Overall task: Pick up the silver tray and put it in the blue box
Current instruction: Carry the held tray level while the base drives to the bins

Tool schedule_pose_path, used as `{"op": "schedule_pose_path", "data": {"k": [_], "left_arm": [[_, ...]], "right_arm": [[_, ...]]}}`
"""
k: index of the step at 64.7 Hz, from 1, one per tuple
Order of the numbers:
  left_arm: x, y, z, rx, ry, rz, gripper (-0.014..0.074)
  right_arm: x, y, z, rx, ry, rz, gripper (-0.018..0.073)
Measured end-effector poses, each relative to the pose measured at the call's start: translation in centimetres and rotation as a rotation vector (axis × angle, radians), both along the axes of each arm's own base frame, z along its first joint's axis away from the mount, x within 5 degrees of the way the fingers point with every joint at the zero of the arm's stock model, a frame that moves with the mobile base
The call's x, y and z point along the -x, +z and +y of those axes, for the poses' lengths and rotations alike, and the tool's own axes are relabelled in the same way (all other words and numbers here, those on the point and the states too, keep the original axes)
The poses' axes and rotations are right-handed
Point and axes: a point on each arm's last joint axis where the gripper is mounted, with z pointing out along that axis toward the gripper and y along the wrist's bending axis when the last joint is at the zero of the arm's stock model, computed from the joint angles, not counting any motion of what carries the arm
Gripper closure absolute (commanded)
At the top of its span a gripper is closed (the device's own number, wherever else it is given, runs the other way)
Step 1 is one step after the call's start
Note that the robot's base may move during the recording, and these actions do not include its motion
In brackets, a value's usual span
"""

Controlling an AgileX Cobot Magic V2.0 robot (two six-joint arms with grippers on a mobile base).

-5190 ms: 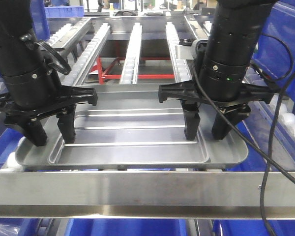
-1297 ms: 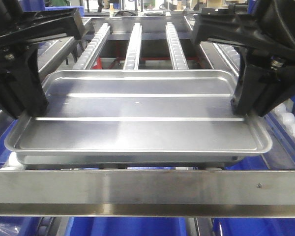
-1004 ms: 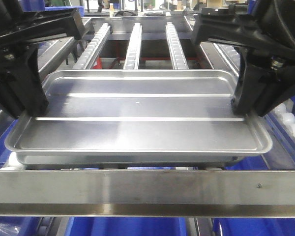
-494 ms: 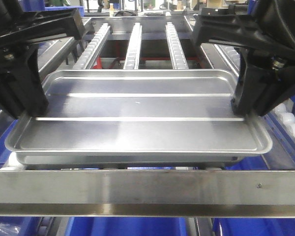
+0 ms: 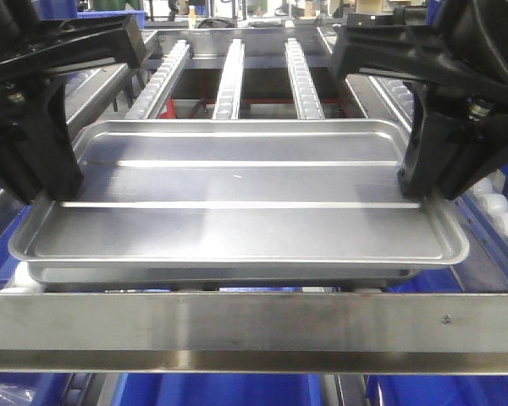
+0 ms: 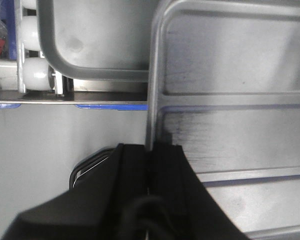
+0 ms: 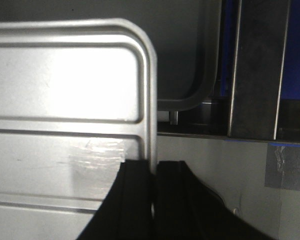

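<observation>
Metal rims clenched in left gripper (image 6: 150, 155) and right gripper (image 7: 154, 170) jaws, the silver tray (image 5: 237, 228) hangs raised; next, a level carry to the blue box (image 5: 220, 391).

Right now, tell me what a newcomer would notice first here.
The big silver tray fills the middle, pinched at its short edges by the black left gripper and right gripper. A second tray lies right under it, and a steel rail crosses the foreground.
</observation>
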Motion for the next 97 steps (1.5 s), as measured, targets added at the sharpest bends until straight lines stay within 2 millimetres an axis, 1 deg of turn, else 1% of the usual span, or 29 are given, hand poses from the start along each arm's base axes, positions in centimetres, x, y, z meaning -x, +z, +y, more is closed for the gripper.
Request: {"op": "schedule_pose_path", "data": {"k": [97], "left_arm": [[0.05, 0.06, 0.01, 0.004, 0.001, 0.001, 0.0700]], "right_arm": [[-0.01, 0.00, -0.01, 0.002, 0.001, -0.001, 0.0510]]}}
